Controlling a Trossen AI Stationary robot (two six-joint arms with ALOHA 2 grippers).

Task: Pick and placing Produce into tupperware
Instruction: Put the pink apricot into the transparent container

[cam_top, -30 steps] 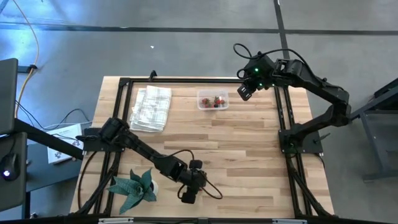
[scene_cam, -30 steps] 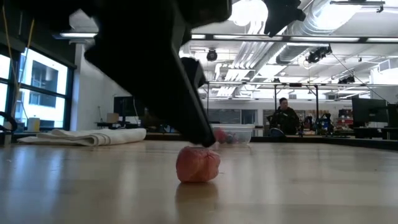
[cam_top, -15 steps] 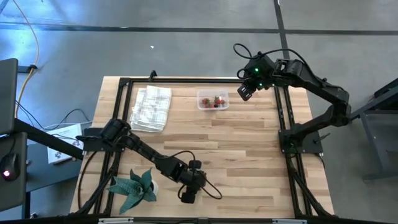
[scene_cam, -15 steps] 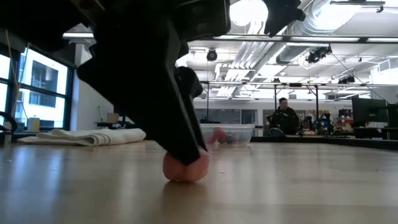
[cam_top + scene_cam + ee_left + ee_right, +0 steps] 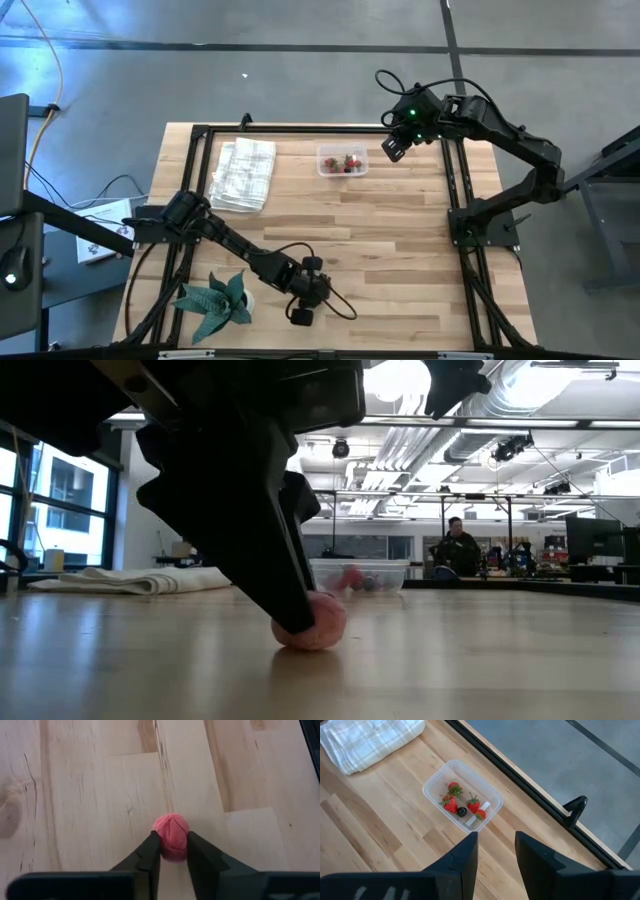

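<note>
My left gripper (image 5: pixel 174 851) pinches the red berry (image 5: pixel 171 836) on the near table (image 5: pixel 90 795); its shallow hold could roll the berry free; right gripper (image 5: pixel 495 851), fingers apart, hovers beside the tupperware (image 5: pixel 462 795).

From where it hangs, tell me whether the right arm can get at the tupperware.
Probably yes: the right hand hangs open just beside the tupperware, with only bare table between them.

My two arms are dark, jointed links; a black cable loops beside the left tool (image 5: pixel 302 314), and a green light glows above the right tool (image 5: pixel 393 148).
</note>
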